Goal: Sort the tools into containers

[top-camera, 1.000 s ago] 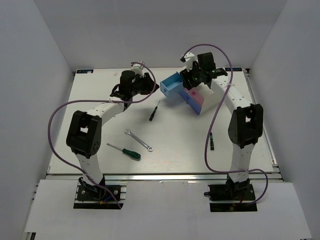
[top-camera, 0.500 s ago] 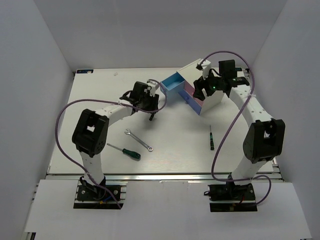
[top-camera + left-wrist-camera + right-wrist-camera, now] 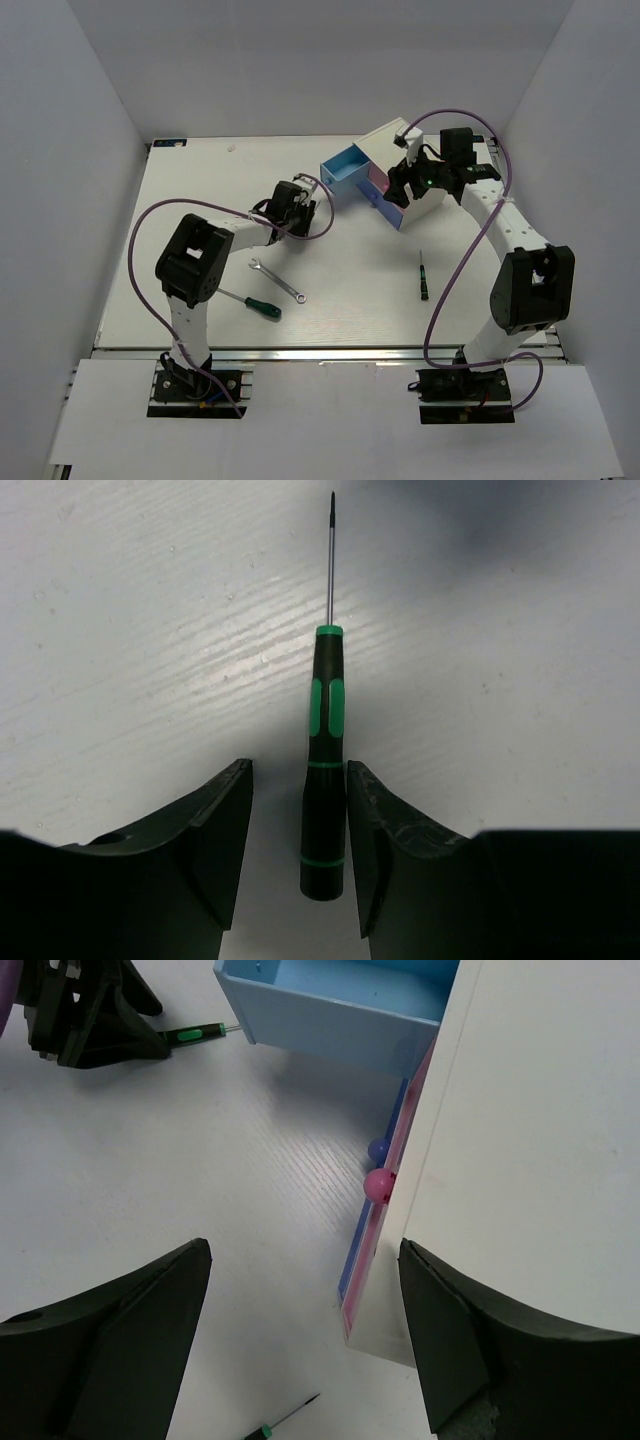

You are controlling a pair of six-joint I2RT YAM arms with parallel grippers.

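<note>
**Left pincer astride a mini screwdriver, right pincer wide by the cabinet**

My left pincer (image 3: 298, 770) is spread, with 1 finger on each side of a thin dark mini screwdriver with green bands (image 3: 325, 770). That tool lies flat on the white table (image 3: 120, 630), its tip pointing away from my wrist. There is a clear gap at the left finger; I cannot tell whether the right finger touches the handle.

My right pincer (image 3: 303, 1250) hangs wide apart with nothing between its fingers, over the front of the small white cube cabinet (image 3: 530, 1140) at the far right of the table. The light blue drawer (image 3: 340, 1000) stands pulled out toward the left. Below it a pink drawer front (image 3: 385, 195) shows, with a round pink knob (image 3: 378, 1185) and a blue knob (image 3: 378, 1148) right beside it.

The silver wrench (image 3: 276, 280) and the green-handled screwdriver (image 3: 250, 300) lie near the left arm. A second dark mini screwdriver (image 3: 423, 277) lies alone toward the near right.
</note>
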